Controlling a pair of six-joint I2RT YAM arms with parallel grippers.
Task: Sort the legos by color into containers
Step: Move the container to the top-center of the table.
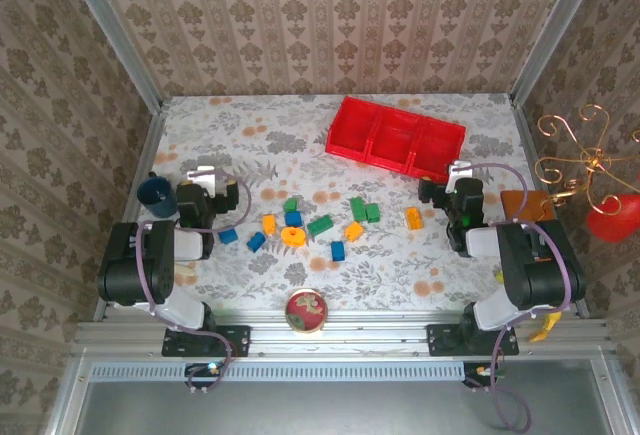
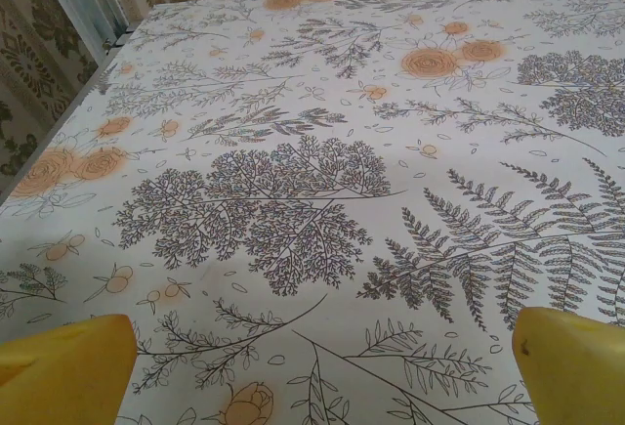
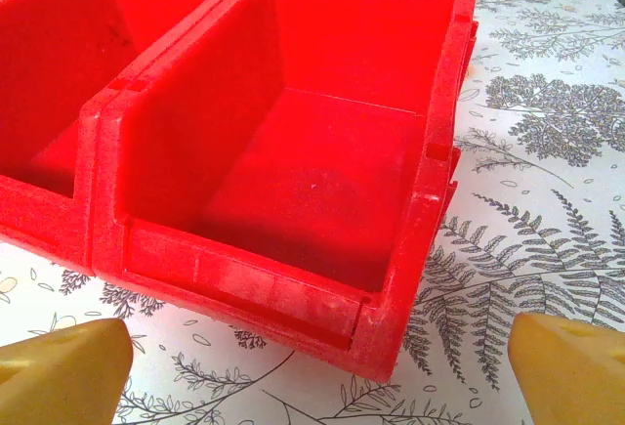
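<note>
Counter (image 1: 420,275): we see a flowered top, closed by papered walls (image 1: 330,25) at the far, left and right edges, with the arm bases (image 1: 190,335) along the near edge.
Red tray (image 1: 395,137): it lies by the far edge, right of the middle and skewed to that edge. We see only red floor in its three compartments.
Legos (image 1: 320,224): we count blue, green and orange blocks loose across the middle of the counter, well apart from the tray. An orange ring (image 1: 293,237) lies among them, just beside a blue block.
Left fingers (image 2: 68,366): they are spread wide and hold nothing. Before them we see bare counter running to the far-left corner.
Right fingers (image 3: 59,371): they are spread wide and hold nothing, just short of the tray's right end. Open counter lies to the right of that end.
Blue cup (image 1: 155,191): it stands by the left edge.
Round dish (image 1: 306,311): it sits at the near edge, between the bases.
</note>
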